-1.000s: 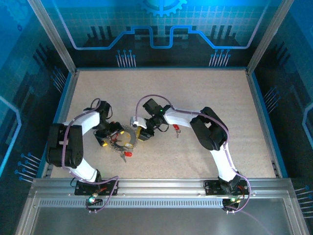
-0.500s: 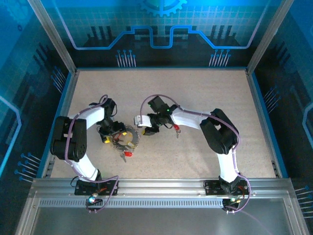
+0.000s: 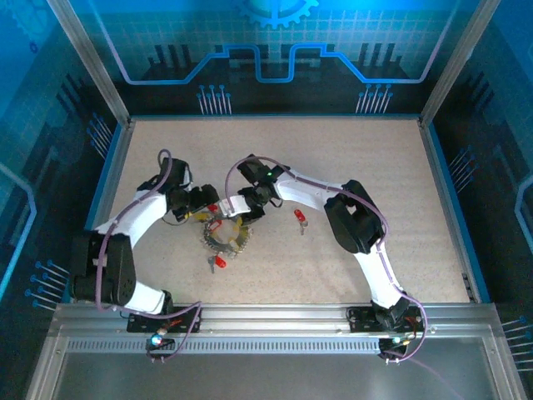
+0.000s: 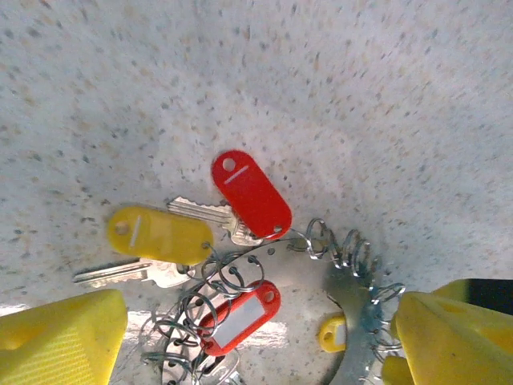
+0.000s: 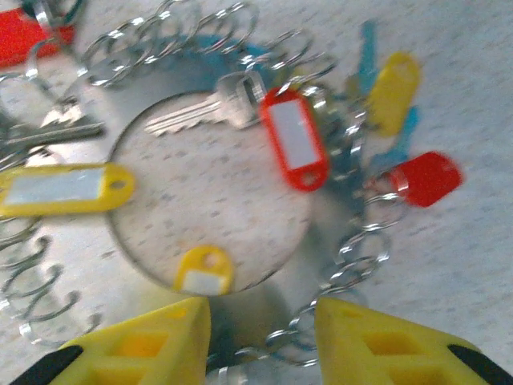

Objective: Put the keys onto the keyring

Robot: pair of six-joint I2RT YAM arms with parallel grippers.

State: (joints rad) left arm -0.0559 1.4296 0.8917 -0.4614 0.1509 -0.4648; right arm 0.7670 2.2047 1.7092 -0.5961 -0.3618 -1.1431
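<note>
The keyring [image 3: 225, 237] lies flat on the table, a grey metal band [image 5: 264, 309] hung with several small wire loops and keys. In the left wrist view a red-headed key [image 4: 251, 192], a yellow-headed key [image 4: 156, 233] and a red tag [image 4: 240, 317] sit at the keyring's [image 4: 357, 317] rim. My left gripper [image 4: 256, 345] hangs open over the ring's far left side, fingers wide apart and holding nothing. My right gripper [image 5: 260, 345] is open at the ring's far right rim, one yellow finger on each side of a stretch of band, with a small yellow tag [image 5: 203, 271] just beyond.
One loose red key [image 3: 301, 220] lies on the table right of the ring, just in front of the right forearm. Another red key [image 3: 219, 263] lies just in front of the ring. Metal rails and blue walls bound the speckled table [image 3: 350, 167].
My left gripper has drawn back from over the ring toward the far left. The right gripper has stayed at the ring's far right rim, and the ring has shifted slightly right.
</note>
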